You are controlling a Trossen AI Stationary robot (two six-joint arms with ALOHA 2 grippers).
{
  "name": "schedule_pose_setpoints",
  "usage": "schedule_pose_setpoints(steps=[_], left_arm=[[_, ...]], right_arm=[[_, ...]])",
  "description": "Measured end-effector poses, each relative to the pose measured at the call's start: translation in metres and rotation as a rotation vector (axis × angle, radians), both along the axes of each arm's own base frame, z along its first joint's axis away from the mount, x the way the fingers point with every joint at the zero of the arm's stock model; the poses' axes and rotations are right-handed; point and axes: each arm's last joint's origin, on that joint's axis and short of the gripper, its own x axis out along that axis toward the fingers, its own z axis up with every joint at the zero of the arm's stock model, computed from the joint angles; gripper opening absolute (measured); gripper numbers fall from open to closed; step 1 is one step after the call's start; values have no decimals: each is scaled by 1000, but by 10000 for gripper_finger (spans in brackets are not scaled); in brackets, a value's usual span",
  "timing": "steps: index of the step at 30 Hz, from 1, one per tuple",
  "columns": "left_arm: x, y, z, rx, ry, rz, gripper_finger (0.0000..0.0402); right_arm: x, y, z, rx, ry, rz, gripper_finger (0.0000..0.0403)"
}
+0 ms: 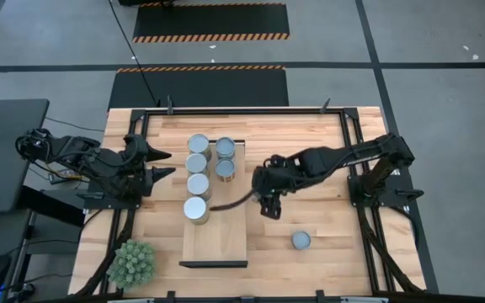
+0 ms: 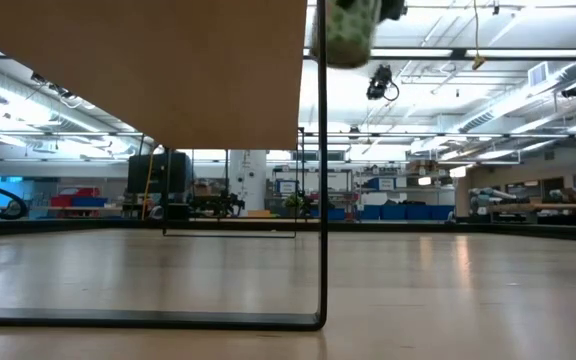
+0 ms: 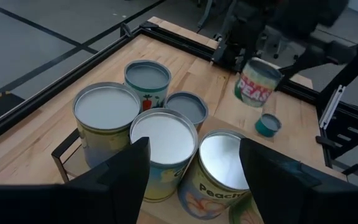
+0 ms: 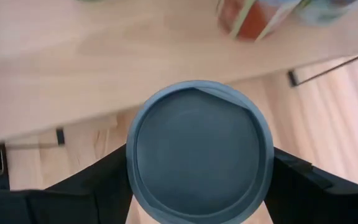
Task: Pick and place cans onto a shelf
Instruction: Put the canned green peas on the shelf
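Several cans [image 1: 197,175] stand upright in two rows on the far part of the shelf [image 1: 217,240], a pale wooden board raised on thin black legs [image 2: 322,200]. One more small can [image 1: 301,241] stands on the tabletop to the shelf's right. My right gripper [image 1: 269,204] hangs just off the shelf's right edge, shut on a can with a green and red label [image 3: 258,82]. At the shelf's left side my left gripper [image 1: 165,164] waits open, with the cans [image 3: 160,140] ahead of its fingers. My right gripper pinches the labelled can between its two fingers [image 4: 101,180], one on each side of the can's wall just below the top rim [image 4: 138,186]. The fingers come from above, slanting down. The can hangs below them, slightly tilted, clear of table and shelf.
A spiky green plant [image 1: 132,262] stands at the table's near left corner. A black frame rail [image 1: 242,109] runs along the table's far edge. The near third of the shelf is bare board, and bare tabletop lies to the right around the small can.
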Motion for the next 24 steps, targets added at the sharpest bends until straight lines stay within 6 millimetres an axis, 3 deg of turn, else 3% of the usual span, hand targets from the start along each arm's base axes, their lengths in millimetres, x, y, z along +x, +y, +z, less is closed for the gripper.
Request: schedule_pose_setpoints(steps=[12,24], left_arm=[[0,0,0,1,0,0,254],[0,0,0,0,1,0,254]], right_arm=[[10,-4,32,-34,-195,28,290],[44,-8,7,-22,-225,50,290]])
